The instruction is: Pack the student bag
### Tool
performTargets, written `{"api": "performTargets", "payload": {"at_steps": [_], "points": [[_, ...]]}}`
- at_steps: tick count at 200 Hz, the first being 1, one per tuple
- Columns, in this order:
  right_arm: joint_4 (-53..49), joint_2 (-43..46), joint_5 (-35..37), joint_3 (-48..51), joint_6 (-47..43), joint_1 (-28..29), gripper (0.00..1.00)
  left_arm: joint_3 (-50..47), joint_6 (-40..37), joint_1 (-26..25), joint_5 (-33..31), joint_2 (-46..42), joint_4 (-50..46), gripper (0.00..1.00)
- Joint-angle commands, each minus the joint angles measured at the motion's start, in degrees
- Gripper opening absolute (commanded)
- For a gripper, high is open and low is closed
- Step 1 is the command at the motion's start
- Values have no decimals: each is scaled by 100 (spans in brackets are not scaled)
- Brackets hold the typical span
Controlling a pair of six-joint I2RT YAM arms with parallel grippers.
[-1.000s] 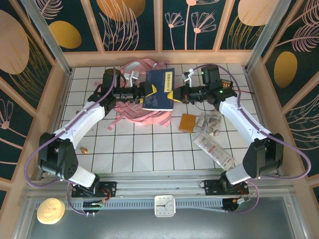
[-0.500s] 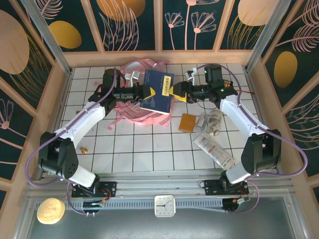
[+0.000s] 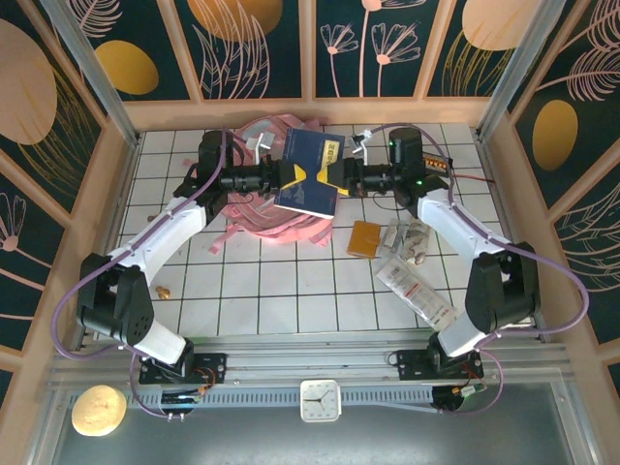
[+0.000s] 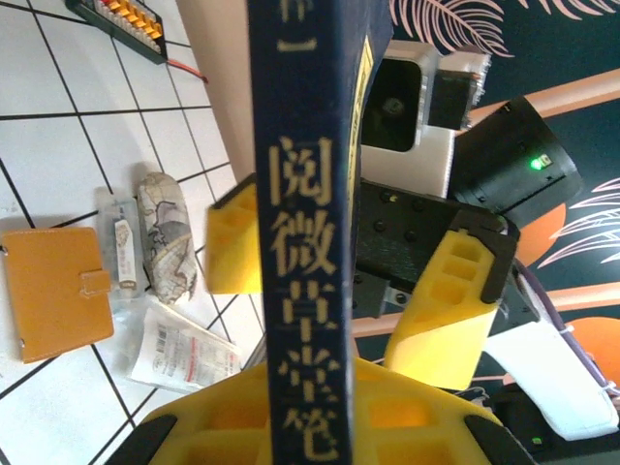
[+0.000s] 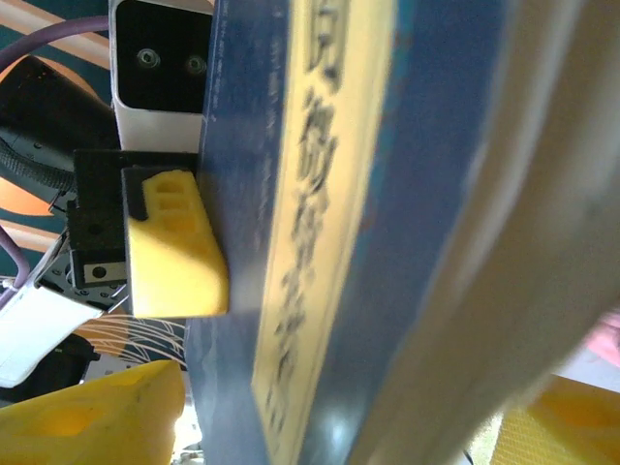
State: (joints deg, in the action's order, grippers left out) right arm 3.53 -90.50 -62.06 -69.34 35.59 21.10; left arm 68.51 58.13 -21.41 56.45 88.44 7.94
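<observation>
A dark blue book [image 3: 312, 174] with yellow lettering is held up on edge over the pink student bag [image 3: 260, 211], which lies crumpled at the back of the tiled table. My left gripper [image 3: 289, 179] is shut on the book's left edge; in the left wrist view the spine [image 4: 310, 223] rises straight out of its yellow jaws. My right gripper [image 3: 341, 179] faces it from the right, open, with its yellow fingers [image 4: 448, 310] standing apart on either side of the book. In the right wrist view the book's cover [image 5: 320, 242] passes between those spread fingers.
An orange wallet [image 3: 363, 238], a wrapped bundle [image 3: 413, 238] and a flat white packet [image 3: 415, 289] lie on the tiles at the right. A small abacus-like item [image 3: 438, 165] sits by the back right wall. A tiny brown object [image 3: 164, 291] lies at the left.
My left gripper has closed on the book and my right gripper has let go and opened. The book now tilts a little more to the right, carried by the left arm.
</observation>
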Motion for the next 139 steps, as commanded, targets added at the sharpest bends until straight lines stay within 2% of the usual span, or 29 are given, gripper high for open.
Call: {"api": "performTargets", "payload": {"at_steps": [1, 43, 77, 91, 113, 135, 139], "points": [[794, -168, -183, 10, 357, 129, 75, -75, 121, 0, 218, -168, 430, 0], [828, 151, -101, 114, 441, 134, 72, -31, -503, 13, 3, -135, -395, 0], [552, 458, -80, 237, 429, 56, 68, -16, -642, 40, -57, -95, -544, 0], [182, 531, 54, 236, 289, 28, 71, 58, -551, 40, -26, -75, -468, 0], [-1023, 489, 541, 241, -340, -112, 81, 363, -318, 39, 60, -42, -294, 0], [-393, 520, 238, 561, -41, -45, 88, 633, -212, 39, 133, 5, -280, 0], [-259, 516, 187, 570, 21, -10, 92, 637, -187, 40, 145, 6, -250, 0]]}}
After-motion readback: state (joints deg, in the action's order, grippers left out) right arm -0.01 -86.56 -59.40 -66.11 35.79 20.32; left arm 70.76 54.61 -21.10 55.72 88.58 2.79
